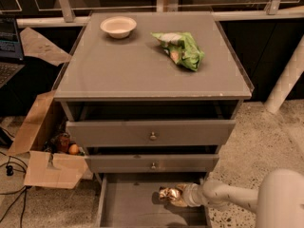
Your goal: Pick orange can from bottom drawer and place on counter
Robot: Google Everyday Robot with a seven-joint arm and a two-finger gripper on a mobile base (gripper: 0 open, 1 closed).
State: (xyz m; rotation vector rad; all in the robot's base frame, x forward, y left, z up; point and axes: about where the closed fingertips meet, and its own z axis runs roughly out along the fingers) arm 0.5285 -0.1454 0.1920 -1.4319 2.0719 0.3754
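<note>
The orange can [167,194], shiny golden-brown, is held by my gripper just off the floor of the open bottom drawer [126,209] toward its right side. My gripper [180,195] reaches into the drawer from the right, on a white arm [228,196], and its tip is right at the can, closed around it. The counter [142,68] is the flat grey top of the cabinet, well above the drawer.
A white bowl [118,26] and a green snack bag [180,49] lie on the counter's far part. Two upper drawer fronts [152,133] stick out partly over the bottom drawer. A cardboard box [47,167] holding a small orange fruit [73,149] stands at the left. A white post [287,80] stands at the right.
</note>
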